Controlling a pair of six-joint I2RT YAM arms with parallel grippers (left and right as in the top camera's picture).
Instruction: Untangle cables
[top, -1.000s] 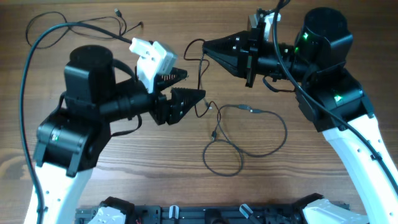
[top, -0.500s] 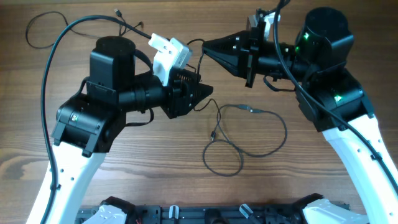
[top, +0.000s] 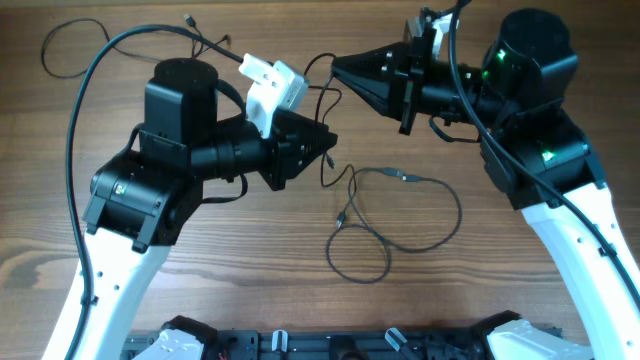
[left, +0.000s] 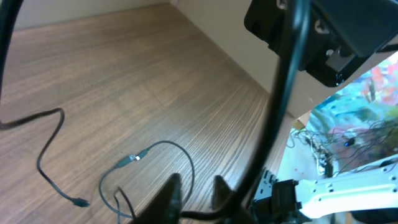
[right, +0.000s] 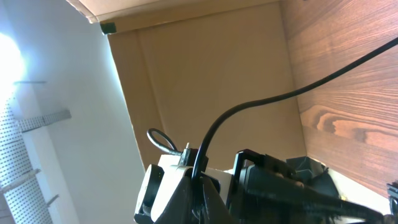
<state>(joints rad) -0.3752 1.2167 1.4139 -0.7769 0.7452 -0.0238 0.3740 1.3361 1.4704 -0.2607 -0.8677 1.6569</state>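
A thin dark cable (top: 322, 100) loops between my two grippers above the table. My right gripper (top: 336, 68) points left and is shut on it; in the right wrist view the strand (right: 205, 146) runs down between the closed fingers of that gripper (right: 200, 186). My left gripper (top: 328, 143) points right, just below. Its jaws have narrowed to a small gap, with a dark strand (left: 194, 214) lying across that gap in the left gripper (left: 194, 186). A second cable (top: 440, 235) lies in a loose loop on the wood, its plug (top: 400, 177) at the top.
Another thin cord with a small plug end (top: 188, 18) lies at the far left of the table. The left arm's thick black cable (top: 75, 130) arcs over that side. A dark rail (top: 350, 345) runs along the front edge.
My left arm has moved slightly down and to the right, and its jaws have gone from wide apart to a narrow gap around the strand. The right gripper has barely shifted.
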